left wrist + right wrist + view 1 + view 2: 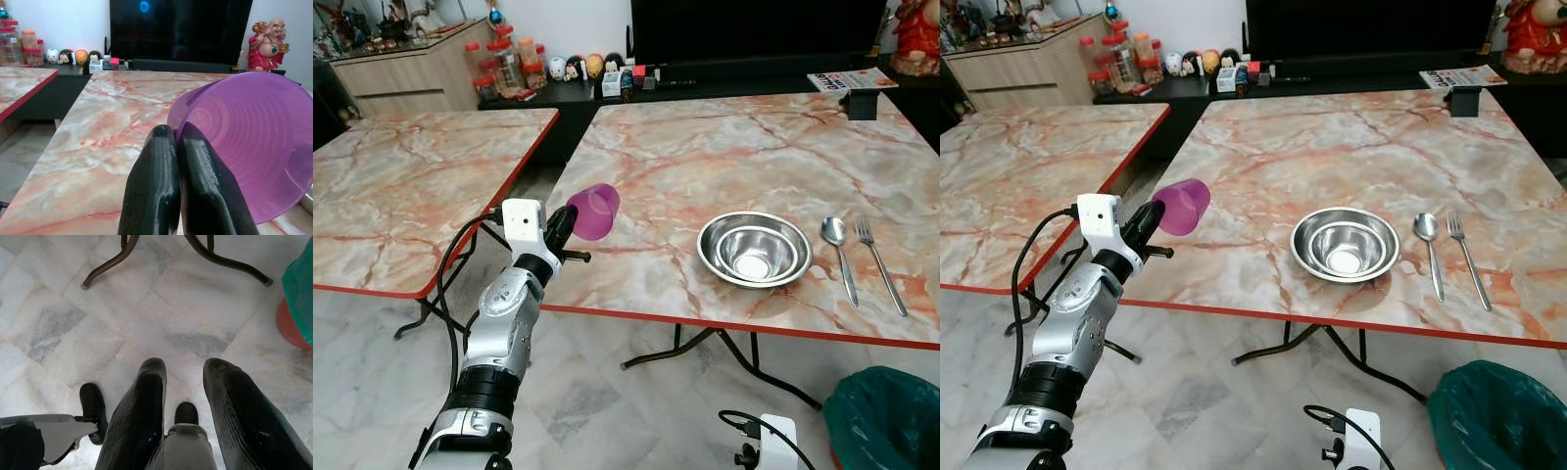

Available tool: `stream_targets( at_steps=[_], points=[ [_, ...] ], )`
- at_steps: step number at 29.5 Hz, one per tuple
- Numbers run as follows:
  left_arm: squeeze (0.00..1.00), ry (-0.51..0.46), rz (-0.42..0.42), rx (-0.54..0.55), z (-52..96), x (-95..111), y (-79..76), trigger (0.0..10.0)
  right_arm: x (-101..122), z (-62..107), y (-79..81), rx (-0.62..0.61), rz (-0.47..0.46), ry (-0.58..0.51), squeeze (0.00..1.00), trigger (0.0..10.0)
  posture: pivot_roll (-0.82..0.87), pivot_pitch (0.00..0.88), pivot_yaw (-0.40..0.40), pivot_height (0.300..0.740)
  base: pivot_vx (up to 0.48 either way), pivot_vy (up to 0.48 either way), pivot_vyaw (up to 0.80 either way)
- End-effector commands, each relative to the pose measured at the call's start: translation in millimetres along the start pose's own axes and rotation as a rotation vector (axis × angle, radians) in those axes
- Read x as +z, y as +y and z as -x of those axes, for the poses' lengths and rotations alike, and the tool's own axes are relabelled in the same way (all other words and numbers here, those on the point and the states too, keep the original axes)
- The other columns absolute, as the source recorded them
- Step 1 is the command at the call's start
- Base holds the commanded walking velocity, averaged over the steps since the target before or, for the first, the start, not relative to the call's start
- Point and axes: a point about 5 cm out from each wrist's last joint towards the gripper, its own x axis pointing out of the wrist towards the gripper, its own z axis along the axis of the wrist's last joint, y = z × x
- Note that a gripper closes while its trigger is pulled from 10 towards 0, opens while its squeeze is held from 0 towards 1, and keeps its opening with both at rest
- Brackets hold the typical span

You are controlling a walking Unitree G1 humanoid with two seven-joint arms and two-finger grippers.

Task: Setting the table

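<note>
A purple plastic cup (595, 211) lies tilted on its side in the air at the left edge of the marble table (705, 166), its rim pinched by my left gripper (560, 227), which is shut on it. In the left wrist view the black fingers (161, 196) clamp the cup's rim (254, 142). A steel bowl (754, 249) sits on the table near the front, with a spoon (837, 250) and a fork (879, 259) to its right. My right gripper (183, 382) hangs low over the floor, fingers open and empty.
A second marble table (411, 186) stands to the left across a narrow gap. A green-lined bin (886, 416) sits on the floor at the lower right. A low black cabinet (568, 93) with jars and figurines and a TV are behind. A magazine (850, 80) lies on the cabinet behind the far table corner.
</note>
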Motion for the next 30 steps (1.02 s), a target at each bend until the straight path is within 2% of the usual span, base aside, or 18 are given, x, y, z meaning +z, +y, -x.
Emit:
stream_targets(
  at_steps=[1, 8, 30],
  points=[
    [0.00, -0.025, -0.005, -0.003, -1.5, 7.4, 1.9, 10.0, 0.7, -0.2, 4.9, 0.009, -0.005, -0.001, 0.00, 10.0, 0.01, 0.000, 0.119, 0.740, 0.000, 0.000, 0.00],
    [0.00, -0.029, -0.003, -0.003, -1.5, 8.0, 2.4, 10.0, 0.5, -0.2, 5.3, 0.012, -0.005, 0.001, 0.00, 10.0, 0.01, 0.000, 0.120, 0.740, 0.039, 0.000, 0.00],
    [0.00, -0.024, -0.015, -0.015, -1.1, 8.5, 2.2, 10.0, -0.4, -0.1, 7.4, 0.012, -0.005, 0.006, 0.00, 10.0, 0.01, 0.000, 0.124, 0.740, 0.349, 0.000, 0.00]
  ],
)
